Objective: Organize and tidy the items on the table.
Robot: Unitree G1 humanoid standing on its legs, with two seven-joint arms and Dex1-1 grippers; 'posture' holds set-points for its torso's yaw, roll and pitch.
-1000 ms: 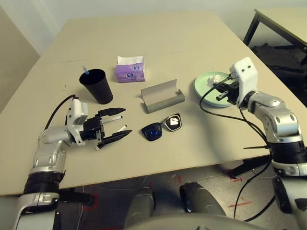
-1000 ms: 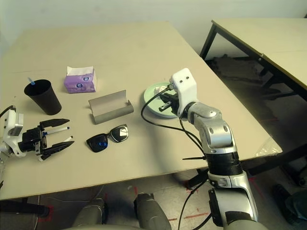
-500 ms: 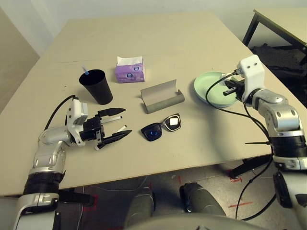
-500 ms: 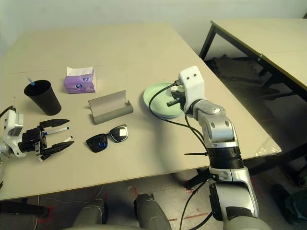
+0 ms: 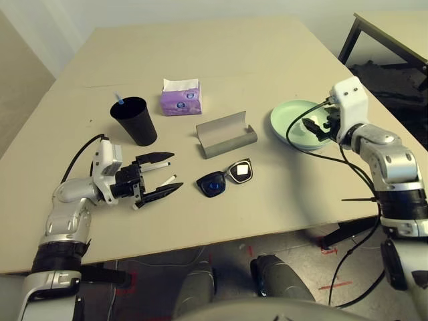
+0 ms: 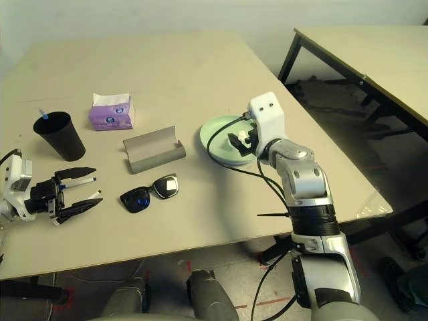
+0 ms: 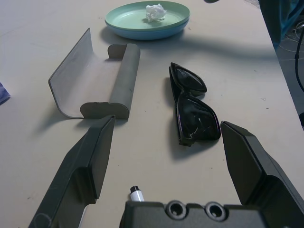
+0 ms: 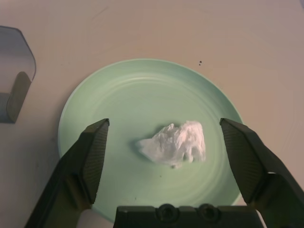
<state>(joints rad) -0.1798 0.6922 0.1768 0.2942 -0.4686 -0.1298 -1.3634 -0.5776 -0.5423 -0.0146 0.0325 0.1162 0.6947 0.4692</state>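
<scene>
The crumpled white tissue wad point(image 8: 175, 142) is lying on the pale green round plate point(image 8: 95, 114), with the right pincer point(image 8: 166, 156) hovering wide over it, holding nothing. The black folded sunglasses point(image 5: 225, 178), open grey glasses case point(image 5: 226, 134) and black-capped thin white marker point(image 5: 168, 180) are awaiting tidying on the beige tabletop point(image 5: 234, 60); the left pincer point(image 5: 160, 175) is also standing wide, empty, beside that marker.

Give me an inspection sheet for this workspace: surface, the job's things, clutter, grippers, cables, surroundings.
Surface: beige table, matte, a faint seam across it.
Job's things: white tissue wad lies on the green plate; a pale blue plate sits under it, by the left wrist view. Grey glasses case open, black sunglasses folded beside it, apart. Black cup upright with the blue-capped marker inside. Black-capped marker lies between the left gripper's fingers.
Clutter: purple tissue pack behind the case.
Grippers: left gripper open around the marker; right gripper open over the wad.
Cables: black cables loop from the right wrist across the plate's edge.
Surroundings: dark-legged table at right.
</scene>
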